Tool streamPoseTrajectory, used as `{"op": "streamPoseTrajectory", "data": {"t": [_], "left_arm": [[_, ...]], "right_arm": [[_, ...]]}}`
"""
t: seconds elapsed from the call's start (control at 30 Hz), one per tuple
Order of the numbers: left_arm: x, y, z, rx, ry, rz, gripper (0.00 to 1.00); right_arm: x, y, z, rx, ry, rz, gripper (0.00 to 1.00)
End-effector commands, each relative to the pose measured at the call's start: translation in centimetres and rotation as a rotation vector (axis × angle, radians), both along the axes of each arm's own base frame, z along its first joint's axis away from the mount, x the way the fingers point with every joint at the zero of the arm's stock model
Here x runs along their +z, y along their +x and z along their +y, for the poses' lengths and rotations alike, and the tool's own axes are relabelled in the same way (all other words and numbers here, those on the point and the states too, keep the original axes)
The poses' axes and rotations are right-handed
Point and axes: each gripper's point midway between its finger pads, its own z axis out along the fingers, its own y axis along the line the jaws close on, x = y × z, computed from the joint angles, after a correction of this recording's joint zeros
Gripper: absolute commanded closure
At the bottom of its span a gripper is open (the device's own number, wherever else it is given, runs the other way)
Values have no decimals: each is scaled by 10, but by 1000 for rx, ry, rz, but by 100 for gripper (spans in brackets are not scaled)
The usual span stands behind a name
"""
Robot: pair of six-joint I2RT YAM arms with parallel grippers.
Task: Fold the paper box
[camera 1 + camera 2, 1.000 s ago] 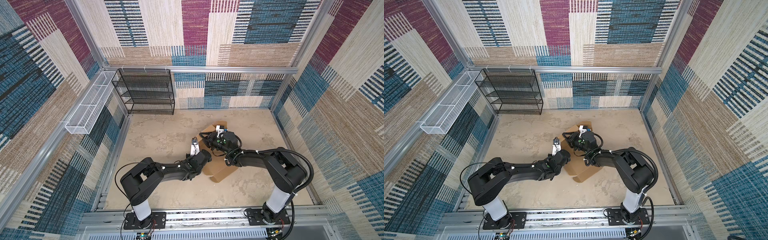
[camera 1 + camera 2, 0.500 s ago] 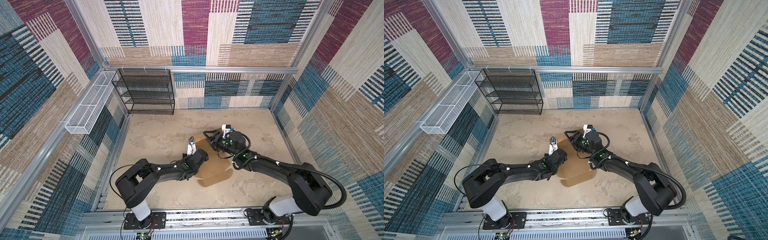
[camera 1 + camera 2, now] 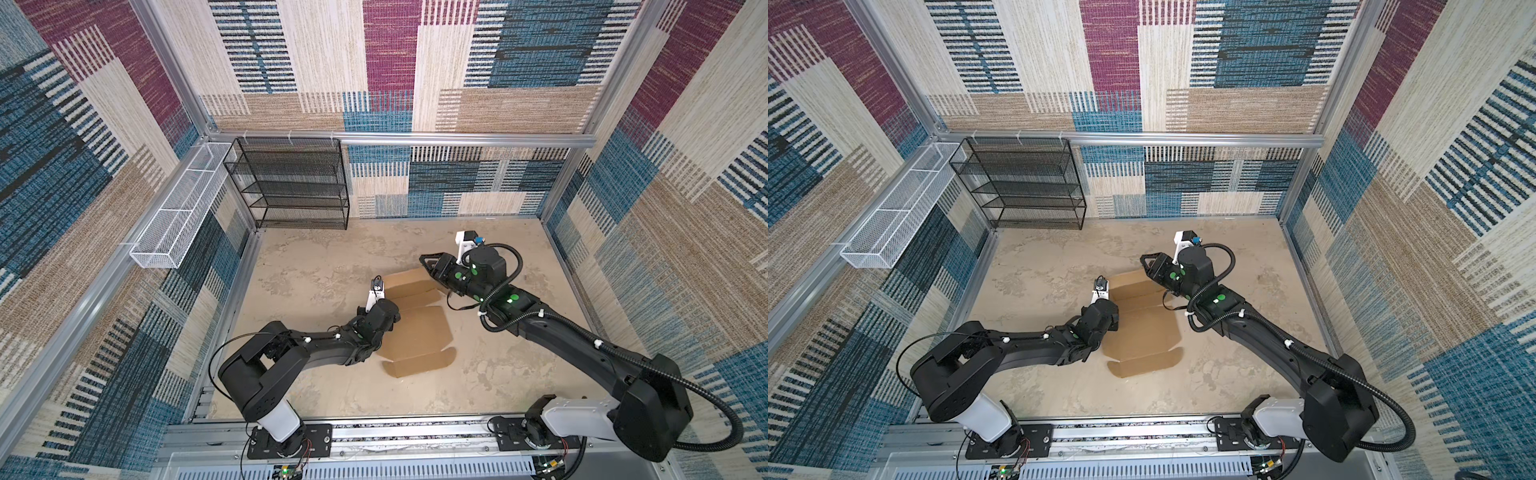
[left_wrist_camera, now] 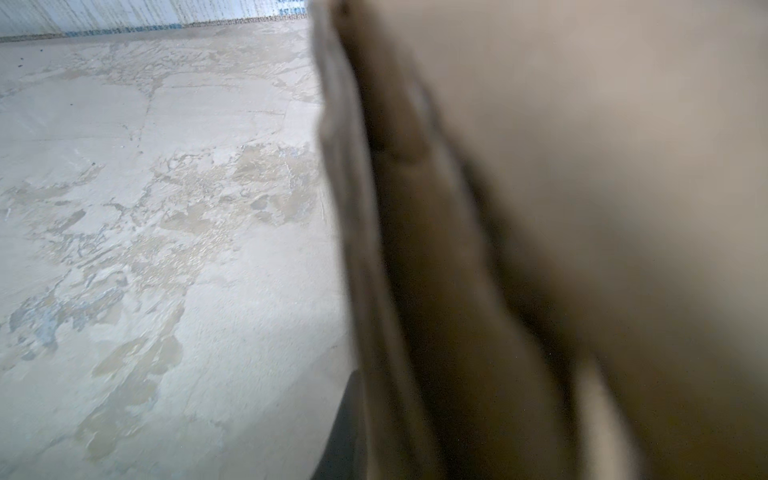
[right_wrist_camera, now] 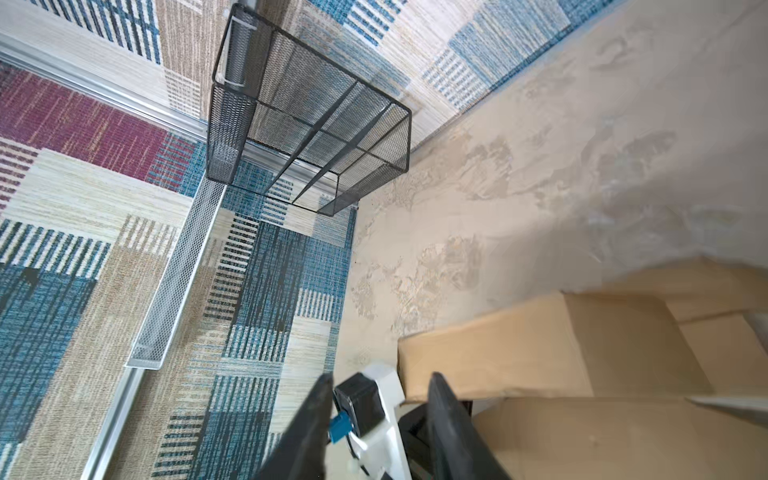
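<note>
The paper box (image 3: 417,328) (image 3: 1144,328) is a brown cardboard sheet lying partly unfolded mid-floor, with a flap (image 3: 419,365) at its near end. My left gripper (image 3: 386,316) (image 3: 1106,318) sits at the box's left edge, shut on it. In the left wrist view the blurred cardboard (image 4: 540,208) fills the right half of the picture and hides the fingers. My right gripper (image 3: 426,261) (image 3: 1144,259) hovers above the box's far right corner. Its fingers (image 5: 320,399) stand apart, so the right gripper (image 5: 381,376) is open and holds nothing. Below it is the cardboard (image 5: 540,353).
A black mesh shelf (image 3: 291,183) (image 5: 311,124) stands at the back left against the wall. A white wire basket (image 3: 178,212) hangs on the left wall. Patterned walls close in the floor on three sides, and a metal rail (image 3: 395,432) runs along the front.
My right gripper has come off the box and risen toward the far right, its elbow swinging out. The box has shifted slightly left and nearer with my left gripper and lies flatter.
</note>
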Motion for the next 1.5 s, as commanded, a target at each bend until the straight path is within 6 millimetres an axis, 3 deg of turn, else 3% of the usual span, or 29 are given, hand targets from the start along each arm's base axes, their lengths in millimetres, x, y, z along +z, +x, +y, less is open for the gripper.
{"op": "streamPoseTrajectory", "data": {"t": [0.0,0.13,0.23,0.73,1.0,1.47], "left_arm": [[12,2,-15,-115,9,-58,100],[11,0,-19,-171,31,-69,100],[12,2,-20,-182,40,-77,100],[3,12,-22,-158,51,-69,100],[6,9,-18,-140,17,-86,100],[20,11,-7,-78,12,-129,78]], "right_arm": [[-16,11,2,35,-182,-50,79],[-31,25,19,100,-239,-73,92],[-47,28,26,129,-256,-78,95],[-86,10,40,153,-311,-101,97],[-93,12,37,126,-313,-91,98],[-99,15,42,136,-319,-71,98]]}}
